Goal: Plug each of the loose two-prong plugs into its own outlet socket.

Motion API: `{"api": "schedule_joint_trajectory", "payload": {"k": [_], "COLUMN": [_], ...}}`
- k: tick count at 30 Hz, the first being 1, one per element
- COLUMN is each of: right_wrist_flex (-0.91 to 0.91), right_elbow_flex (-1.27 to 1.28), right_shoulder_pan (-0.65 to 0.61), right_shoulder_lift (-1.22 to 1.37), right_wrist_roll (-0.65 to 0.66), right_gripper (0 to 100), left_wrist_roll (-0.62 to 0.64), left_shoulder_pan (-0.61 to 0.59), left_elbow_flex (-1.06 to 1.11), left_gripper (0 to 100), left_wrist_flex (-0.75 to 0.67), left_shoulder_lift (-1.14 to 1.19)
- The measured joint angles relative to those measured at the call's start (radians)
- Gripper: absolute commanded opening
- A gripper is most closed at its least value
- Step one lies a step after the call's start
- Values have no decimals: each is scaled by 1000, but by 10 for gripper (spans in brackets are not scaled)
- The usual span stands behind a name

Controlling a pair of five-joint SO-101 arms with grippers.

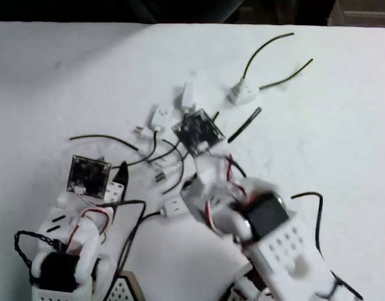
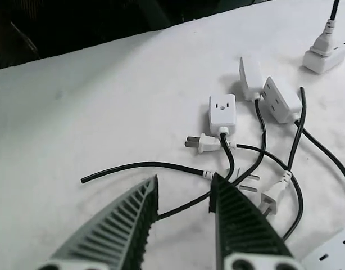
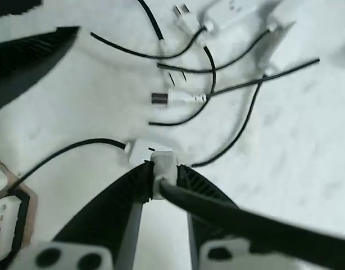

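Right hand is pinched tight on a white plug, about six o'clock on the worktop, and the plug's nose is butted up against a white socket block; whether the prongs are actually in, I can't tell from here. Here's the worry: that block lies loose with nothing bracing it, so a push could just skate it off toward nine o'clock instead of seating the plug. The plug's own cord trails back over the right hand too, and if it goes taut it could twist the plug in the pinch and cock the prongs.

Left hand sits at eight o'clock, only partly open, holding nothing, with a black cord lying between its jaws. Close on that by mistake and the whole tangle gets dragged. And it is a tangle: toward the middle a loose plug lies just beside an outlet socket, another loose plug lies nearer the left hand, and the cords cross each other, so one tug could shift several. A joined pair rests out at one o'clock, well apart.

Worktop's plain white and smooth-looking, the sort things slide on; past its far edge at twelve o'clock the room is dark
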Motion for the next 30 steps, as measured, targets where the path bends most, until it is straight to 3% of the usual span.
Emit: {"api": "schedule_joint_trajectory", "payload": {"k": [6,15,21,30], "right_wrist_flex": [-31,-359,-450,-644], "right_elbow_flex": [15,361,460,615], "right_shoulder_pan": [35,32,32,32], "right_shoulder_lift": [100,17,-5,-5], "right_wrist_roll": [-2,-34,-41,-44], "right_gripper": [17,16,16,16], "left_wrist_roll": [31,31,37,37], "left_shoulder_pan": [-40,-64,-138,-146], "left_elbow_flex": [25,43,51,51], "left_gripper": [162,162,162,162], "left_wrist_flex": [-17,-55,-81,-83], "left_shoulder_lift": [-3,0,0,-2]}}
